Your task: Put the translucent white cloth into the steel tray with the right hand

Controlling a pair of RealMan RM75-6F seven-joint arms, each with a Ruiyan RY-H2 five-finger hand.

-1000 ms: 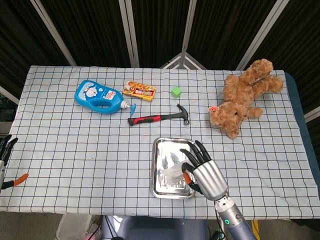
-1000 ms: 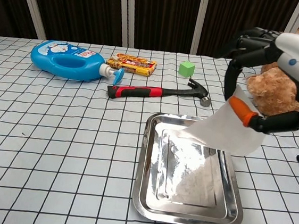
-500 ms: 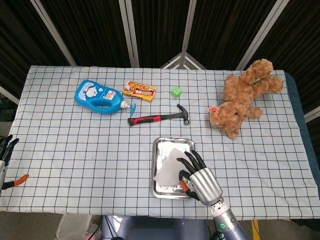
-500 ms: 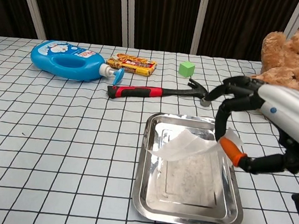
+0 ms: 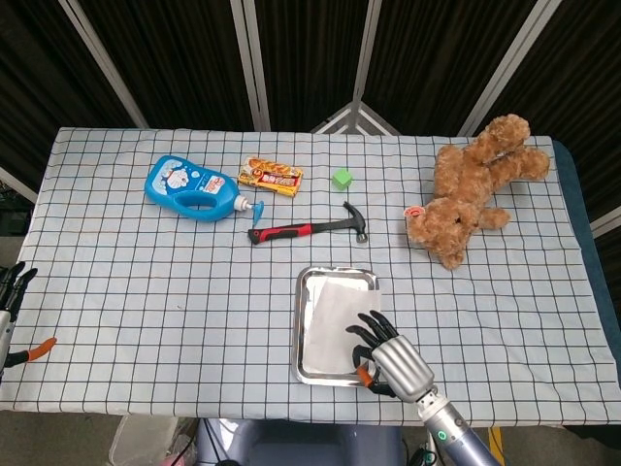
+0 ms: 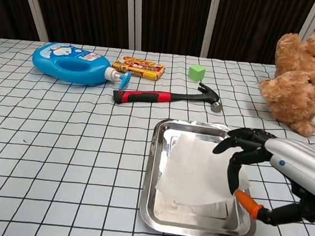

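Right hand (image 6: 254, 162) sits low over the near-right corner of the steel tray (image 6: 153, 168), fingers curved down, still pinching a corner of the white cloth between thumb and index finger. The translucent white cloth (image 6: 196, 175) lies flat inside the tray, long side running front to back. Just beyond the tray there's a red-handled hammer (image 5: 309, 229), and the teddy bear (image 5: 471, 189) is off to the right. Left hand (image 5: 10, 291) barely peeks in at the table's edge, open and empty.

Right robot hand (image 6: 254, 162) low, thumb and index finger pinched together.
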